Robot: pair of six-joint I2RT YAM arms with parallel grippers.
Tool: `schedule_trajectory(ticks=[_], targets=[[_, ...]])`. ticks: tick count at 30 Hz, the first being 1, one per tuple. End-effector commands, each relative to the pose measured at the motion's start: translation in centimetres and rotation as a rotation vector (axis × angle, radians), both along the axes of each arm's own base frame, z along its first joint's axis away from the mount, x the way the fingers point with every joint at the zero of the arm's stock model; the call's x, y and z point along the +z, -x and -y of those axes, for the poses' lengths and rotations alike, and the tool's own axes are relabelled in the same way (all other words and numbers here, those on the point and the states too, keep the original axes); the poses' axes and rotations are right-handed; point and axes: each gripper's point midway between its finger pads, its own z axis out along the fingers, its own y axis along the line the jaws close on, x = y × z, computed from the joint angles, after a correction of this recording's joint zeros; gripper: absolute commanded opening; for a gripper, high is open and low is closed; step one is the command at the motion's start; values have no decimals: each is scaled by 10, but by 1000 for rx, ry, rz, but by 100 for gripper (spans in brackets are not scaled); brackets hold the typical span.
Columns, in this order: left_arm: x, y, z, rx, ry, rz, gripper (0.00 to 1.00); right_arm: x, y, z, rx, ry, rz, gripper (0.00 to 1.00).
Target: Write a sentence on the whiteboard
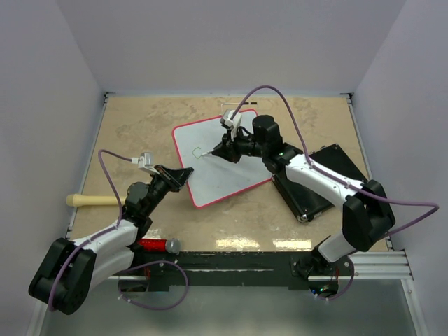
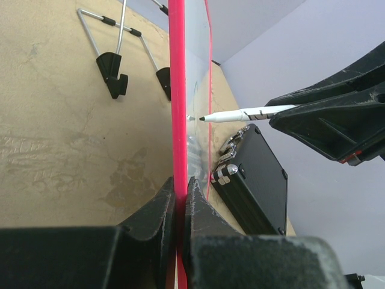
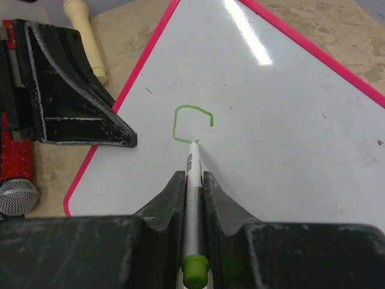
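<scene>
Clamping the one whiteboard (image 3: 289, 138) by its edge, left claw (image 2: 179, 188); right claw (image 3: 192, 178) squeezes one pen (image 3: 193, 201), tip touching it.

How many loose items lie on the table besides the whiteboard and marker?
4: wooden handle at the left edge, red microphone beside the left arm, black case under the right arm, wire stand behind the whiteboard. Others may hide beneath the arms.

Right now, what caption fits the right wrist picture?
Right gripper holds a marker on the whiteboard beside a green squiggle.
</scene>
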Motion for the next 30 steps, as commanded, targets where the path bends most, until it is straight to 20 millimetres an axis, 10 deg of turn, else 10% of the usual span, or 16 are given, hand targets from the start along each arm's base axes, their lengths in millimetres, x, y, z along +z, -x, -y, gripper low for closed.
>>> schedule_trajectory(ticks=[1,20,30], targets=[[-13,2,3,-39,-128,34,0,21,-14,-1,-50,-15,60,0],[-13,3,4,-50,-132,37,0,16,-37,9,-186,6,46,0],[-10,2,4,-51,-132,46,0,11,-17,13,-98,56,65,0]])
